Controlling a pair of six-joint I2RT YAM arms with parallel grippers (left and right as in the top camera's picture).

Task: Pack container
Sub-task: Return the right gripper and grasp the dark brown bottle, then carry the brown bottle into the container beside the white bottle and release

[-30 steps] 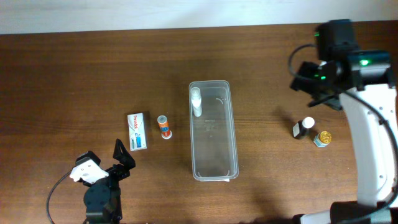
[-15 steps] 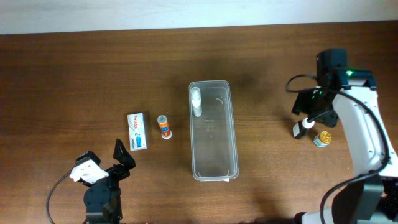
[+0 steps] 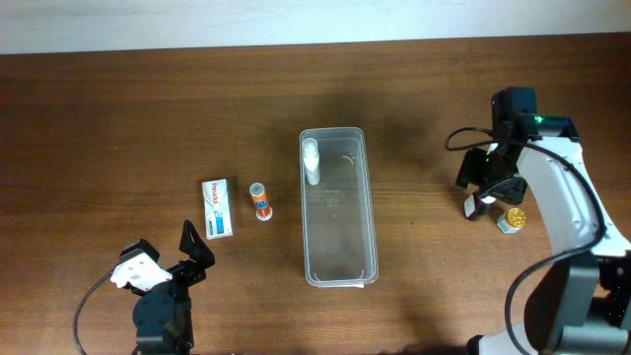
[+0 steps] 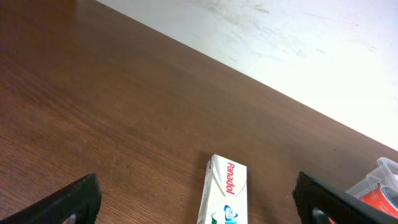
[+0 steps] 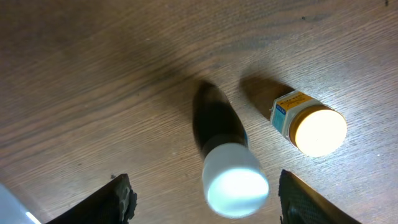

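A robot lab bench, it seems; dark wooden table [image 3: 118, 118] against a plain white wall [image 3: 197, 20].

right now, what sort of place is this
Probably a robot lab or test bench rather than a home: a bare wooden table, a cabled robot arm at each side, and a Panadol box laid out beside a clear container.

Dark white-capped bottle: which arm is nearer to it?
Right. The right arm hangs over the bottle, open jaws either side of it; the left arm sits across the table near the white box.
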